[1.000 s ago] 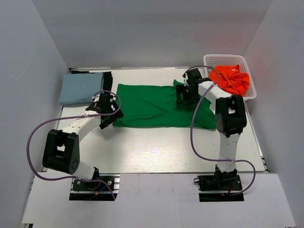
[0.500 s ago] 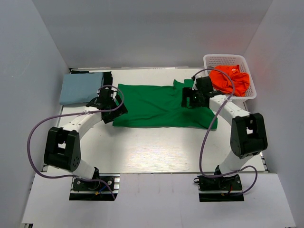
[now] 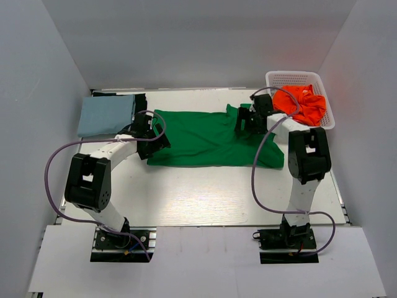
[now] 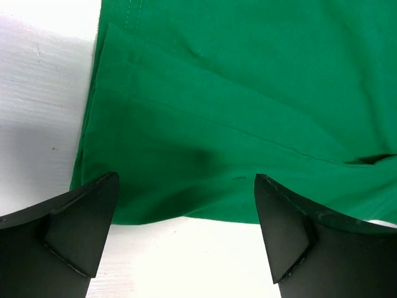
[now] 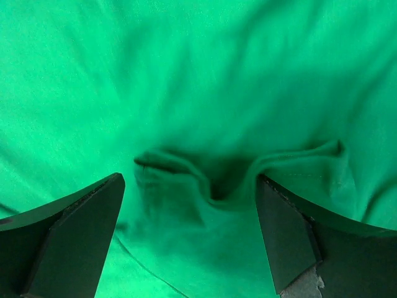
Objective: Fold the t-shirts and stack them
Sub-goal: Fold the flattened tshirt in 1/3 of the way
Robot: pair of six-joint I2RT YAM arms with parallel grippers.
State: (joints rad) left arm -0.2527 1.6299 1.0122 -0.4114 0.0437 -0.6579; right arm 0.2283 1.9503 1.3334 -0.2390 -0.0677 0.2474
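No text, label, brand, number or sign can be read in any view. The green shirt [image 3: 198,138], the blue shirt [image 3: 105,116], the orange shirt [image 3: 302,102], the basket [image 3: 291,76] and the desk [image 3: 205,198] all show plain surfaces.

Centre frame on my overhead view, the bright green t-shirt [image 3: 198,138] lies spread in a wide band, left edge doubled over, right end rumpled. At upper left I see the pale blue t-shirt [image 3: 105,116] folded flat, a black t-shirt [image 3: 141,104] showing along its right edge. The orange t-shirt [image 3: 302,102] sits crumpled at upper right.
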